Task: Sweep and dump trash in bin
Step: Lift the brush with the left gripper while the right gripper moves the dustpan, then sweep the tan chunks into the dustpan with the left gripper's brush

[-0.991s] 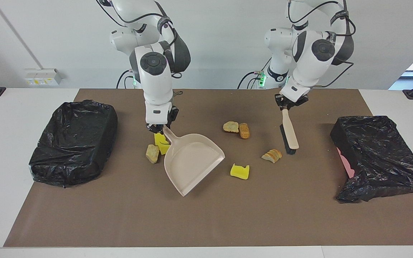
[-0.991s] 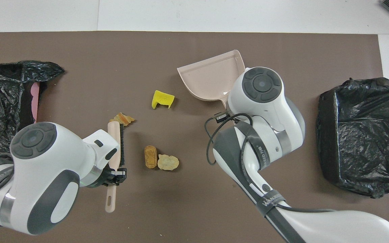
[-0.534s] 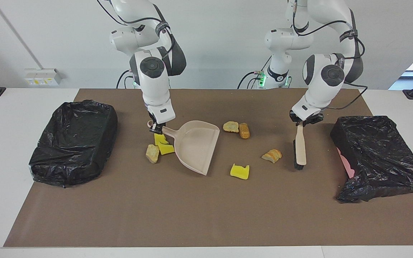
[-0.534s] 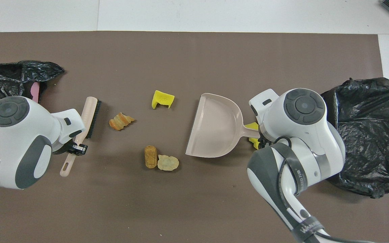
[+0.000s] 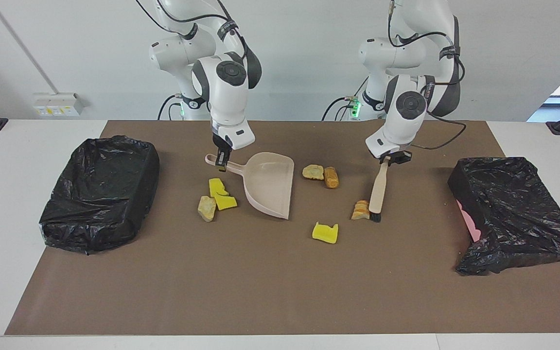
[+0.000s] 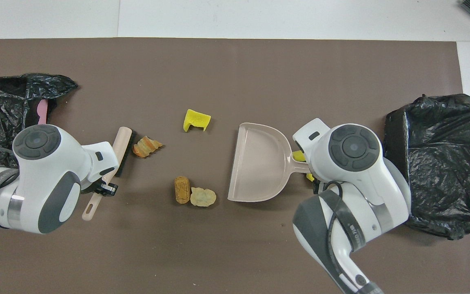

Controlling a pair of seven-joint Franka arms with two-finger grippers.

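Note:
My right gripper [image 5: 220, 164] is shut on the handle of the beige dustpan [image 5: 268, 187], whose mouth faces the left arm's end. My left gripper [image 5: 390, 158] is shut on the handle of the brush [image 5: 376, 194]; its bristles touch a sliced tan lump [image 5: 359, 210]. Other trash lies on the mat: a yellow sponge chunk [image 5: 325, 232], two tan lumps [image 5: 322, 175] side by side, and two yellow chunks [image 5: 220, 195] with a tan lump [image 5: 206, 208] beside the dustpan's handle. In the overhead view the right wrist hides its gripper; the dustpan [image 6: 259, 163] and brush [image 6: 123, 149] show.
A black-bagged bin [image 5: 100, 192] stands at the right arm's end of the brown mat [image 5: 280, 291]. Another black-bagged bin [image 5: 513, 214] lies tilted at the left arm's end, with pink showing at its mouth. White table borders the mat.
The left arm swung the brush out toward its end's bin, then back against the sliced lump. The right arm turned the dustpan's mouth toward the left arm's end and shifted it off the yellow chunks.

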